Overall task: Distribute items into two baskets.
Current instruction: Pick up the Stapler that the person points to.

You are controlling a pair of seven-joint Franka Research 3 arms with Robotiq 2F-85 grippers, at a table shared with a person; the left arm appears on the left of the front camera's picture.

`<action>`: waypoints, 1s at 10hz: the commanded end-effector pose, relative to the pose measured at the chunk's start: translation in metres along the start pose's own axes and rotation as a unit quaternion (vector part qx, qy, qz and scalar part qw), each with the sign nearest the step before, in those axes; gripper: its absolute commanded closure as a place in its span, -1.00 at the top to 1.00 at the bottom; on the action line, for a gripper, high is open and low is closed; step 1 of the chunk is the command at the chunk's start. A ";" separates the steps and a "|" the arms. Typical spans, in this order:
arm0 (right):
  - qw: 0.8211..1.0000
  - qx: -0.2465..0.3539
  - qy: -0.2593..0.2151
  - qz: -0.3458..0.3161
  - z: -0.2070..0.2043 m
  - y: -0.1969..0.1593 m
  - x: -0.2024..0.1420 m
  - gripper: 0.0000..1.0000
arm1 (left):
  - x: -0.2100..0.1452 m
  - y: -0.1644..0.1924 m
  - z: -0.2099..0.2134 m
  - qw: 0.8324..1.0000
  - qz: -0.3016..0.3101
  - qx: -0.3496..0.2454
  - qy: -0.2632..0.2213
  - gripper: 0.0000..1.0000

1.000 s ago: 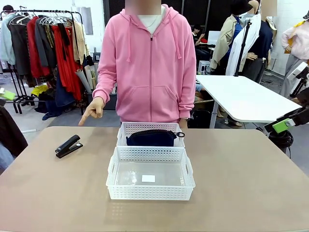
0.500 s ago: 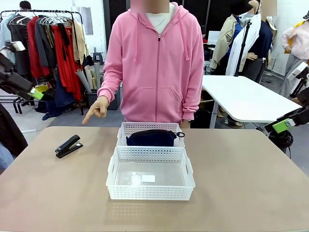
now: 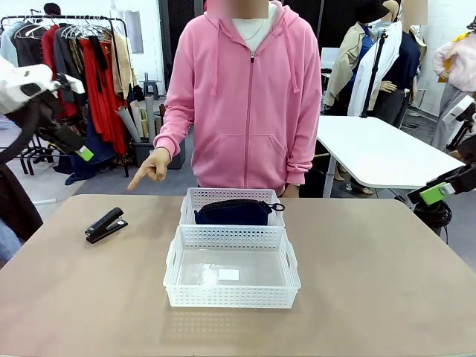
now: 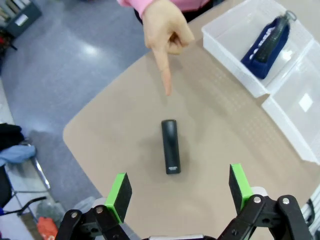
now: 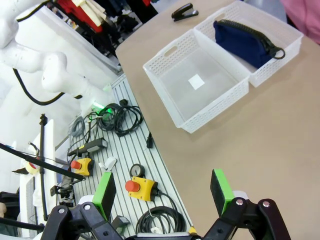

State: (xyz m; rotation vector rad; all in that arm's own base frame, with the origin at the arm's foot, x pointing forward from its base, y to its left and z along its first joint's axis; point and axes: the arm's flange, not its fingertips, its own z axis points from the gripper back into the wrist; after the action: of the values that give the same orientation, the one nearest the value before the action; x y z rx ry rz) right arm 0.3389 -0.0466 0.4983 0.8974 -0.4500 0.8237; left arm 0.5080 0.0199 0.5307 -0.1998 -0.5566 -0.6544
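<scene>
Black stapler [image 4: 170, 146] is pointed at by a person's hand [image 4: 165, 30]; above it the left gripper [image 4: 178, 182] is held wide apart, the right gripper [image 5: 162, 192] likewise.

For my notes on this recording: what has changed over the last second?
The left pincer has come in from the left edge, open and holding nothing, raised over the left side of the table. The person has shifted slightly to the right, hand still pointing toward the stapler. Unchanged: stapler on the table, pouch in the far basket, near basket without items, right pincer at the right edge.
</scene>
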 end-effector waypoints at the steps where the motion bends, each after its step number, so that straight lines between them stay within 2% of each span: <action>1: 1.000 0.000 0.003 -0.002 0.000 0.001 0.000 1.00 | 0.019 0.005 -0.013 0.998 -0.032 0.008 0.059 1.00; 4: 1.000 0.000 0.003 -0.002 0.000 0.001 0.000 1.00 | 0.045 0.009 -0.041 0.987 -0.071 -0.002 0.141 1.00; 10: 1.000 0.000 0.003 -0.002 0.000 0.001 0.000 1.00 | 0.055 0.009 -0.106 0.974 -0.089 -0.013 0.210 1.00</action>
State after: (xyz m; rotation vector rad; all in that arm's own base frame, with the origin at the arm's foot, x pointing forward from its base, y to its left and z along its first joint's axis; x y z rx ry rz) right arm 0.3388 -0.0467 0.4983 0.8973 -0.4499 0.8233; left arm 0.5883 -0.0390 0.4709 -0.0521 -0.1896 -0.8702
